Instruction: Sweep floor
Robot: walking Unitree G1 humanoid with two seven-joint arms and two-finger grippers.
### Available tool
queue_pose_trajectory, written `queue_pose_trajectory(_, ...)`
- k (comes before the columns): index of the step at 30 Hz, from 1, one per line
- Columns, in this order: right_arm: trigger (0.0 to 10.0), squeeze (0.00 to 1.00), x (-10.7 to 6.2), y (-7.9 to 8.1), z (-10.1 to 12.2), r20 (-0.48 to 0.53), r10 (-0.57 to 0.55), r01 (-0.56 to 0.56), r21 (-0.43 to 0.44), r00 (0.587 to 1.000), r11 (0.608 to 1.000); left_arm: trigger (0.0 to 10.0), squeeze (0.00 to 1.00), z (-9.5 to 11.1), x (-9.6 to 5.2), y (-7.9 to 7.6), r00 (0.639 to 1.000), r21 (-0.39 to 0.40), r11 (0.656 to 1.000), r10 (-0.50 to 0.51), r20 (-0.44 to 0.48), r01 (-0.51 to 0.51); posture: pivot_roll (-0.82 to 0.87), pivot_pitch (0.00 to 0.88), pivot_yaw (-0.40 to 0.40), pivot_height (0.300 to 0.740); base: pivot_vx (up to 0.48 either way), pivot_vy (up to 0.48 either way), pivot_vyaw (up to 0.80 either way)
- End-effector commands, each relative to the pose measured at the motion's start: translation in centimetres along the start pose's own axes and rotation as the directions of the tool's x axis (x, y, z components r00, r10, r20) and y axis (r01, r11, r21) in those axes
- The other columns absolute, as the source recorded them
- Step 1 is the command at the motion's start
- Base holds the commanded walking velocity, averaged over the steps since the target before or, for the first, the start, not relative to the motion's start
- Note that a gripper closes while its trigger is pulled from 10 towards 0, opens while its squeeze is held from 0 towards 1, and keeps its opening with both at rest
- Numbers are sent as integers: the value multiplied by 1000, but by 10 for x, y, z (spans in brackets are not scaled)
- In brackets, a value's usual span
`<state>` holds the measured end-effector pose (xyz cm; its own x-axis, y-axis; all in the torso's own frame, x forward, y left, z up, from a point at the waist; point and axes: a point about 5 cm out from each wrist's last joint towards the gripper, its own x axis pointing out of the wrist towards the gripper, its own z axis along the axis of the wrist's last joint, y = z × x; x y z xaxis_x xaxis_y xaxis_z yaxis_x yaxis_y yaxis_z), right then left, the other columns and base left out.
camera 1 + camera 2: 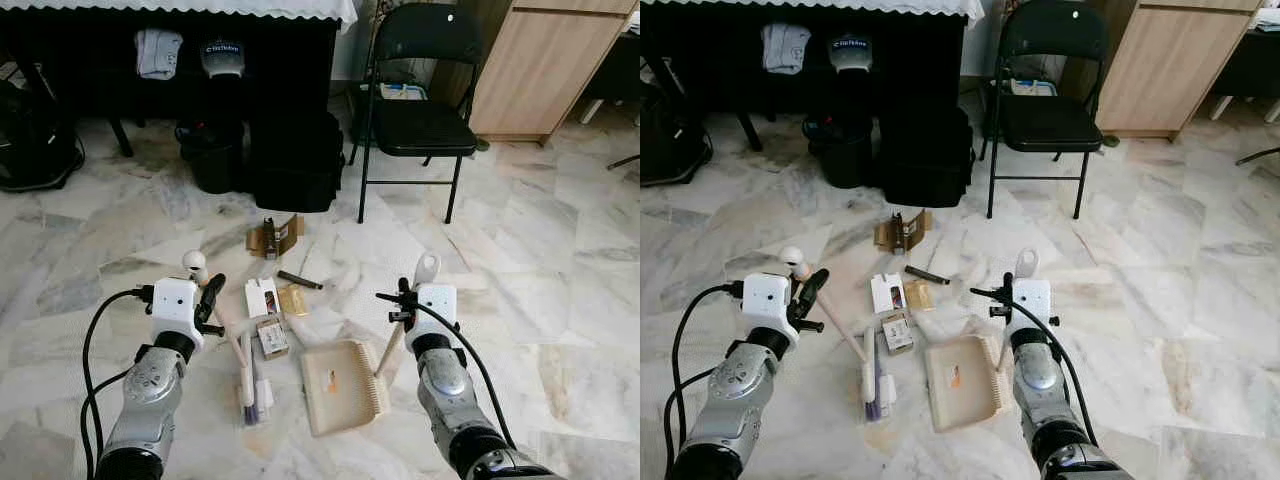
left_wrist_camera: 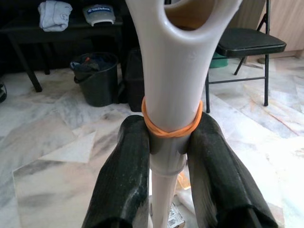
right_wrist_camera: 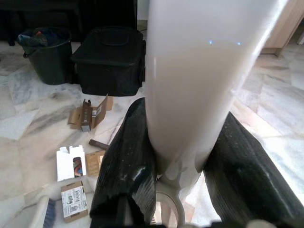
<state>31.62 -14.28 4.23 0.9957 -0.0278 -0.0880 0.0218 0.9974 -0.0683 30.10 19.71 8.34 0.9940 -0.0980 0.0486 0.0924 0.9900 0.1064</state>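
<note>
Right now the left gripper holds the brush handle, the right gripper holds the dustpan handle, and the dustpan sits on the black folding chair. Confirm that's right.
Not quite. The left gripper holds the brush handle and the right gripper the dustpan handle, but the left eye view shows the dustpan resting on the marble floor, well short of the black folding chair.
</note>
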Motion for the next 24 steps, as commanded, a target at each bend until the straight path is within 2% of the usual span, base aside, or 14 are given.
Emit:
queue_pose_trajectory(1, 10000, 0, -1, -3, -1, -4, -19, 19, 11, 1000, 1000, 10000, 0, 2, -1, 0, 1000, 8, 1000, 6, 16, -6, 114, 77, -80, 740, 0, 386, 0)
queue_pose_trajectory(4, 10000, 0, 0, -4, -2, -15, -23, 23, 7, 1000, 1000, 10000, 0, 3, -1, 1, 1000, 9, 1000, 13, 21, -13, 114, 77, -80, 740, 0, 391, 0)
queue_pose_trajectory(8, 10000, 0, 0, -4, -2, -15, -22, 23, 12, 1000, 1000, 10000, 0, 5, 0, 5, 999, 9, 999, 33, 36, -34, 113, 85, -80, 740, 0, 394, -800)
queue_pose_trajectory(17, 10000, 0, -1, -3, -3, -18, -17, 17, 5, 1000, 1000, 10000, 0, 13, 1, 10, 995, 10, 998, 63, 72, -64, 114, 91, -81, 740, 0, 384, 0)
queue_pose_trajectory(24, 10000, 0, -1, -2, -4, -27, -19, 19, 1, 999, 1000, 10000, 0, 15, 1, 11, 993, 18, 996, 80, 88, -82, 111, 96, -80, 740, 0, 0, 0)
